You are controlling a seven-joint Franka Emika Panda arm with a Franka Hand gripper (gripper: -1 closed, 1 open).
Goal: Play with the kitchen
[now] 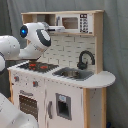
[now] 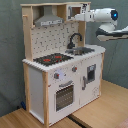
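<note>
Wooden floor only in the second exterior view, kitchen (image 2: 62, 65), pincer (image 2: 75, 18) at microwave (image 2: 75, 10), grip state unclear

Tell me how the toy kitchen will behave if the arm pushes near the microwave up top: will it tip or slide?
The kitchen is tall and narrow, so a high push near the microwave probably tips it more readily than a low one. It looks like light wood panel, likely modest in weight. Standing on smooth flooring, it may slide first.
</note>
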